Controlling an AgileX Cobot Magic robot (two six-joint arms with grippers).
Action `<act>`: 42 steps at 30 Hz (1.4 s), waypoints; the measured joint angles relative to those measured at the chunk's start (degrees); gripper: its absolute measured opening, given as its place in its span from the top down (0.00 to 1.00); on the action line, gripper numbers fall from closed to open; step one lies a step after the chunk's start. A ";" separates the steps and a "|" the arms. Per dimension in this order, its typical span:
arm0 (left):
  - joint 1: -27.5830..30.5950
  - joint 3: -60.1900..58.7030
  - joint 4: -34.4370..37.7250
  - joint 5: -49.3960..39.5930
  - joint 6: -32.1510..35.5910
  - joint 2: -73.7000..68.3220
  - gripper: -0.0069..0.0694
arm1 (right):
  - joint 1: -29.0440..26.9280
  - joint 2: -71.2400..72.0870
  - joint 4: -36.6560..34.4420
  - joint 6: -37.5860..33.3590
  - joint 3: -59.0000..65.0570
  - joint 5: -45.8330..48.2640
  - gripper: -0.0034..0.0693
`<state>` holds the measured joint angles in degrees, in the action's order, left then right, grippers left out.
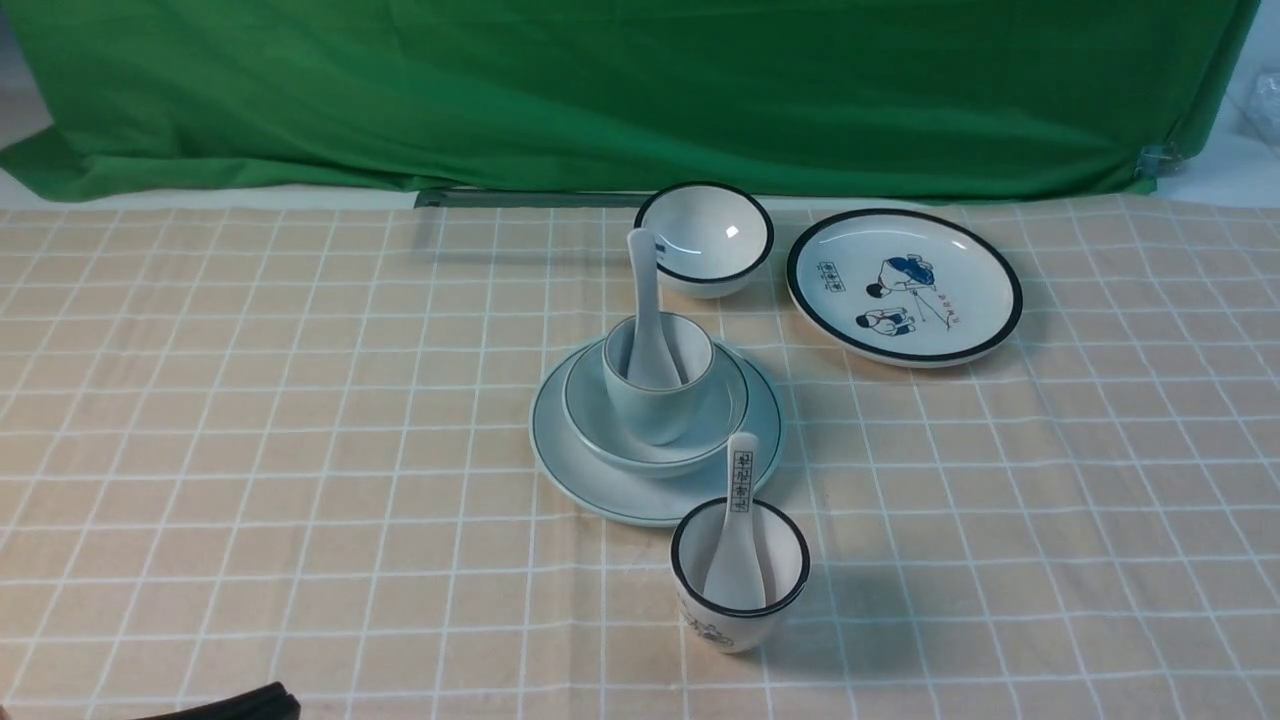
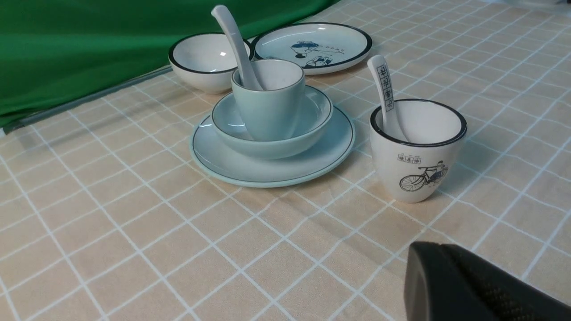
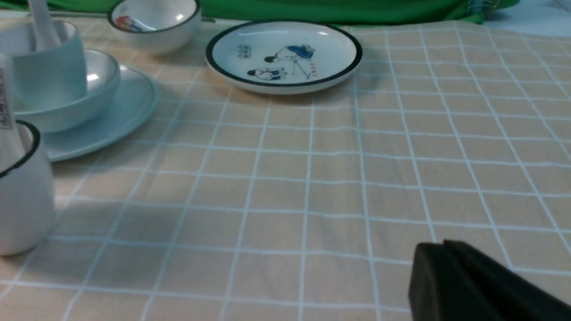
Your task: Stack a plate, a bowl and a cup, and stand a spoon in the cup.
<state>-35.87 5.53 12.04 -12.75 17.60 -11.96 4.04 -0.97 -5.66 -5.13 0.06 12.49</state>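
Spoon (image 1: 648, 320) stands in the stacked cup (image 1: 658, 385), well apart from both jaws, seemingly closed, empty

The left pincer (image 2: 464, 285) shows only as a dark tip low over the worktop (image 2: 134, 249). The right pincer (image 3: 464, 285) appears likewise. Neither one's jaw opening can be judged.

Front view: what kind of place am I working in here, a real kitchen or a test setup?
Most likely a staged tabletop test setup, not a kitchen. A green cloth backdrop hangs behind the table, a checked beige tablecloth covers it, and only two crockery sets are laid out, including the stacked pale blue plate.
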 joint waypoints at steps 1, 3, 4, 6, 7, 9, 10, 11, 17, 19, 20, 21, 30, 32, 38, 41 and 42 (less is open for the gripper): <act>0.00 0.00 0.00 0.00 0.00 0.00 0.91 | -0.02 0.48 0.00 0.00 0.15 0.90 0.93; 0.00 -0.07 -0.06 0.00 0.00 0.00 0.91 | -0.02 0.74 0.05 -0.02 0.35 2.12 0.93; 0.00 -0.14 -0.05 0.00 0.00 0.00 0.91 | -0.02 0.86 0.05 -0.02 0.35 2.68 0.93; 0.00 -0.19 -0.05 0.00 0.00 0.00 0.91 | -0.02 0.86 0.05 -0.02 0.35 2.93 0.93; 0.00 -0.19 -0.05 0.00 0.00 0.00 0.91 | -0.02 0.86 0.05 -0.02 0.35 2.99 0.93; 0.00 -0.19 -0.05 0.00 0.00 0.00 0.91 | -0.02 0.86 0.05 -0.02 0.35 2.99 0.92; 0.00 -0.20 -0.05 0.00 0.00 0.00 0.91 | -0.02 0.86 0.05 -0.09 0.35 2.99 0.92; 0.00 -0.20 -0.05 0.00 0.00 0.00 0.91 | -0.02 0.86 0.05 -0.08 0.35 2.99 0.92; 0.00 -0.20 -0.05 0.00 0.35 0.00 0.91 | -0.02 0.86 0.16 -0.11 0.35 3.03 0.88; 0.00 -0.20 -0.05 0.00 0.41 0.00 0.91 | -0.02 0.86 0.16 -0.11 0.35 3.03 0.88; 0.00 -0.20 -0.05 0.00 0.45 0.00 0.91 | -0.02 0.86 0.16 -0.11 0.35 3.03 0.88; 0.00 -0.20 -0.05 0.00 0.45 0.00 0.91 | -0.02 0.86 0.16 -0.11 0.35 3.03 0.87; 0.00 -0.25 -0.12 1.23 0.53 0.00 0.91 | -0.02 0.86 0.19 -0.11 0.35 3.03 0.85; 0.00 -0.25 -0.97 3.23 0.25 0.00 0.91 | -0.02 0.86 0.19 -0.11 0.35 3.03 0.85; 13.22 -0.31 -5.57 17.10 -4.91 1.08 0.91 | -0.02 0.87 0.19 -0.11 0.35 3.03 0.83; 24.75 -0.88 -3.60 14.76 -7.40 4.10 0.91 | -0.02 0.92 0.19 -0.16 0.35 3.03 0.83; 26.85 -1.16 -3.45 14.47 -7.70 4.61 0.91 | -0.02 0.92 0.19 -0.16 0.35 3.03 0.82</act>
<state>-9.02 4.37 8.59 1.72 9.90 -7.35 4.02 -0.05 -5.47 -5.29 0.41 15.52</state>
